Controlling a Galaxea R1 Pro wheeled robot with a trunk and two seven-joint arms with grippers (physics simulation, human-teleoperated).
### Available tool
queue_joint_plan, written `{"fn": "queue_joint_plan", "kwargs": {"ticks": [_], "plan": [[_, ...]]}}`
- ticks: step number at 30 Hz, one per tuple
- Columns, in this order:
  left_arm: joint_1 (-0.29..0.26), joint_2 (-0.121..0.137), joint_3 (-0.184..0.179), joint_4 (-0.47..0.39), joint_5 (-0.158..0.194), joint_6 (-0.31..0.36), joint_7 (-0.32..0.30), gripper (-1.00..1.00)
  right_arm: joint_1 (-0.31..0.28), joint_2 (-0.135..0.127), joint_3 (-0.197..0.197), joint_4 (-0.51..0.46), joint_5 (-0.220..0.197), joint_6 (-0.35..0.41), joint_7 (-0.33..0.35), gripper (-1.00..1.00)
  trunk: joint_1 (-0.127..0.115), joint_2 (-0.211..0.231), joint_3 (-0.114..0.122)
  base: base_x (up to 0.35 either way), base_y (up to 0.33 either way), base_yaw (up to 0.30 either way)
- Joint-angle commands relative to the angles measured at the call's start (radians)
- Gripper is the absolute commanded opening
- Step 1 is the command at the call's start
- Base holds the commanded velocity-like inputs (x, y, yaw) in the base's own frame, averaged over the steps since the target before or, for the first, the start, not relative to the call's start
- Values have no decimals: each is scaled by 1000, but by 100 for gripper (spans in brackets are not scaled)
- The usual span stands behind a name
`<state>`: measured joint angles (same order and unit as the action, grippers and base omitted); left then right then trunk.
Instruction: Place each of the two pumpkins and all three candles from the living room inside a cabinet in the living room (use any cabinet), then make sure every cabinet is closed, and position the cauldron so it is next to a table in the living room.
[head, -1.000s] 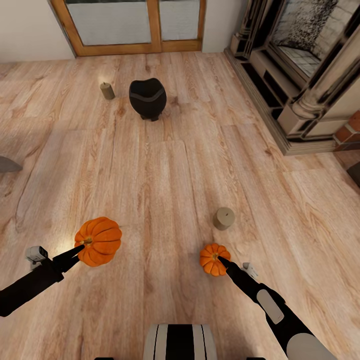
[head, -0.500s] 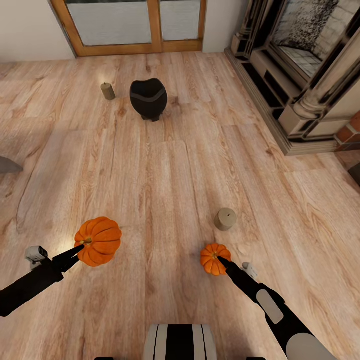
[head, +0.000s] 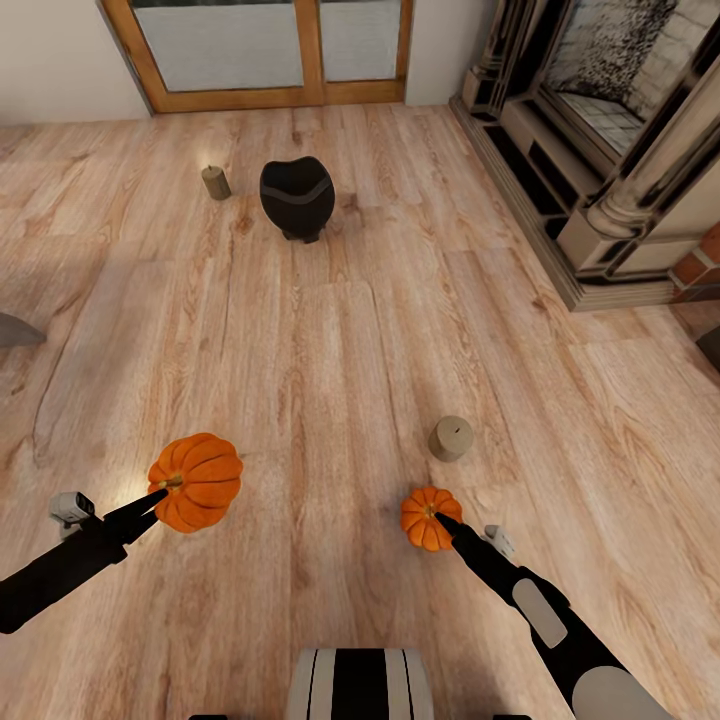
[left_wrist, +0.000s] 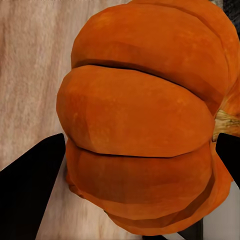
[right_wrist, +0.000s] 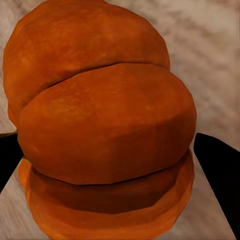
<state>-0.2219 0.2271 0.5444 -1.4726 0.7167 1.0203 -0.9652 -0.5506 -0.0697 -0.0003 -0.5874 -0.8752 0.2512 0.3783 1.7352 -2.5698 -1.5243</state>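
We have one pumpkin in each hand: our left gripper (head: 163, 489) is pinched tight on the stem side of the big pumpkin (head: 196, 481), and our right gripper (head: 440, 519) is closed on the small pumpkin (head: 428, 517), each pumpkin sitting right at its finger tips. The near candle (head: 450, 438) stands on the floor just past the small pumpkin at about 1 o'clock, closer to our right arm. The cauldron (head: 297, 196) and the far candle (head: 215, 182) wait far ahead near 12 o'clock, so we think carrying comes next.
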Motion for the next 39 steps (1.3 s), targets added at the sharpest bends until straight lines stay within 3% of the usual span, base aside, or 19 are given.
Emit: {"fn": "queue_joint_plan", "kwargs": {"ticks": [1, 5, 15, 19, 23, 27, 31, 37, 39], "plan": [[-1, 0, 1, 0, 0, 4, -4, -100, 0, -1, 0, 0, -10, 7, 1, -100, 0, 0, -1, 0, 0, 0], [-1, 0, 0, 0, 0, 5, -4, -100, 0, 0, 0, 0, -10, 7, 1, -100, 0, 0, -1, 0, 0, 0], [-1, 0, -2, 0, 1, 7, -4, -100, 0, 3, 0, 0, -10, 8, 1, -100, -4, 2, 30, 0, 0, 0], [-1, 0, -3, 0, 0, 7, -3, -100, -2, 5, 0, 0, 26, 20, 1, -100, -6, 3, 46, 0, 0, 0], [-1, 0, -3, 0, -1, 6, -2, -100, -8, 8, -1, -7, 51, 106, 0, -100, -6, 3, 50, 0, 0, 0], [-1, 0, -3, 0, -1, 7, -2, -100, -23, 14, -1, -18, 53, 230, 2, -100, -6, 3, 50, 0, 0, 0], [-1, 7, 1, 0, 2, 14, -4, -100, -24, 20, -1, -57, 52, 294, 7, -100, -7, 4, 61, 0, 0, 0], [-1, 10, 2, 0, 2, 16, -4, -100, -24, 20, -1, -92, 52, 332, 10, -100, -10, 5, 85, 0, 0, 0], [-1, 11, 2, 0, 0, 17, -2, -100, -19, 20, 1, -145, 51, 335, 11, -100, -11, 5, 92, 0, 0, 0]]}}
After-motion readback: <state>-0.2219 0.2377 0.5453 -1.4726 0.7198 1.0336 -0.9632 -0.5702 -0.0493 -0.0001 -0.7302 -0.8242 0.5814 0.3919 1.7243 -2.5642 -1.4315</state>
